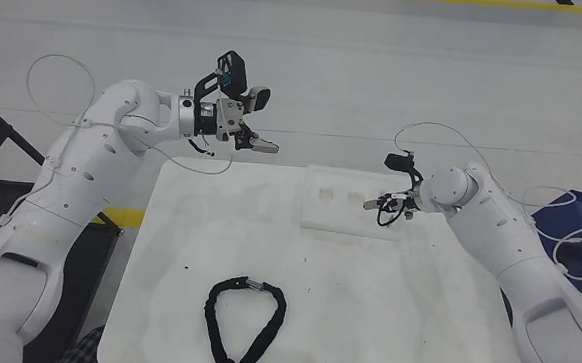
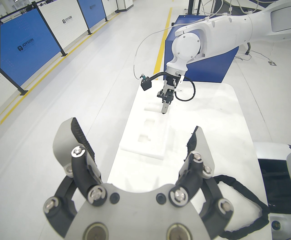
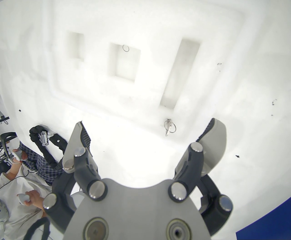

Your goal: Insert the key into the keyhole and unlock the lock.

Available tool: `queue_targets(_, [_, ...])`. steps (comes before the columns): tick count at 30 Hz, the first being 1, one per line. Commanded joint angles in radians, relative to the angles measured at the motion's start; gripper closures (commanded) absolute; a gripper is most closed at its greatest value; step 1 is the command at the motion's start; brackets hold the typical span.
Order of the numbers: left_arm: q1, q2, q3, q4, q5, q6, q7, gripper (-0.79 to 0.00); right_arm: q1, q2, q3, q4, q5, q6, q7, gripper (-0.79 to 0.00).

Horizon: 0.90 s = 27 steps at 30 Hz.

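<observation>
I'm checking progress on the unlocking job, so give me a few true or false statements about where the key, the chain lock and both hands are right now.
1. The right hand grips the key. False: the hand is open, and the key lies on the foam tray near its fingertips.
2. The chain lock lies on the table, apart from the foam tray. True.
3. The left hand is open and empty. True.
4. The key is in the keyhole. False: it lies on the foam tray, well away from the chain lock.
</observation>
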Motion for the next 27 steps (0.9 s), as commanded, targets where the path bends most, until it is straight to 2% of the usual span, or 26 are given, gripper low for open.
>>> queue_targets(1, [0.0,0.0,0.0,0.0,0.0,0.0,0.0,-0.785,0.0,0.0,0.0,0.0,0.0,0.0,0.0,-0.785])
queue_targets(10, [0.0,0.0,0.0,0.0,0.0,0.0,0.0,-0.785,-0.006,0.0,0.0,-0.003,-0.004,0.003,-0.009,-0.785])
queue_targets(21, [0.0,0.0,0.0,0.0,0.0,0.0,0.0,-0.785,-0.047,0.0,-0.026,-0.138,-0.131,0.178,0.045,-0.785])
queue_targets(27, [0.0,0.0,0.0,0.0,0.0,0.0,0.0,-0.785,-0.064,-0.003,-0.014,-0.14,-0.135,0.192,0.042,-0.779])
